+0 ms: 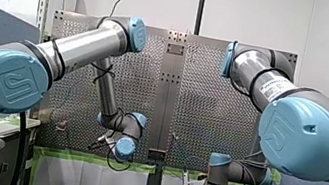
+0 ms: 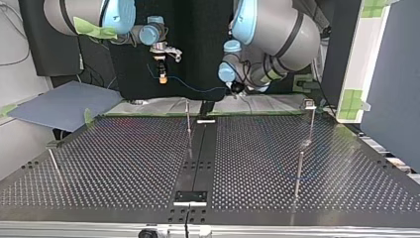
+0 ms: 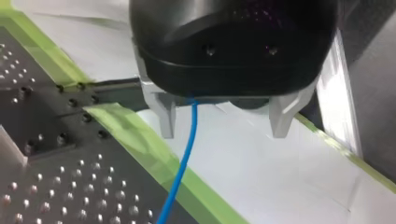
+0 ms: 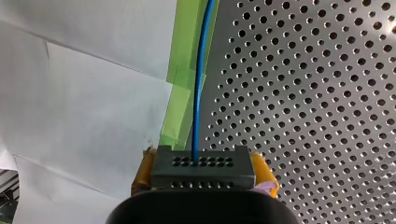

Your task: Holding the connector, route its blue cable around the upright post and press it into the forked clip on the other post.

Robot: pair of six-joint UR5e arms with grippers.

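Observation:
My right gripper (image 4: 201, 179), with yellow pads, is shut on a grey connector block (image 4: 201, 165); the blue cable (image 4: 198, 84) leaves the block and runs ahead along the green tape. My left gripper (image 3: 224, 122) is open. The blue cable (image 3: 184, 158) passes loosely between its metal fingers (image 3: 166, 116), close to one of them. In the top view my right gripper (image 2: 162, 74) hangs at the table's far edge, and the cable (image 2: 198, 90) sags across to my left gripper (image 2: 236, 89). A thin upright post (image 2: 188, 119) stands near the middle. A post topped with a clip (image 2: 309, 104) stands at the view's right.
Another thin post (image 2: 298, 173) stands nearer the camera at the top view's right, and a slanted rod (image 2: 54, 163) at its left. The perforated table (image 2: 124, 163) has a dark centre strip (image 2: 197, 153). Green tape (image 3: 140, 140) and white paper line its far edge.

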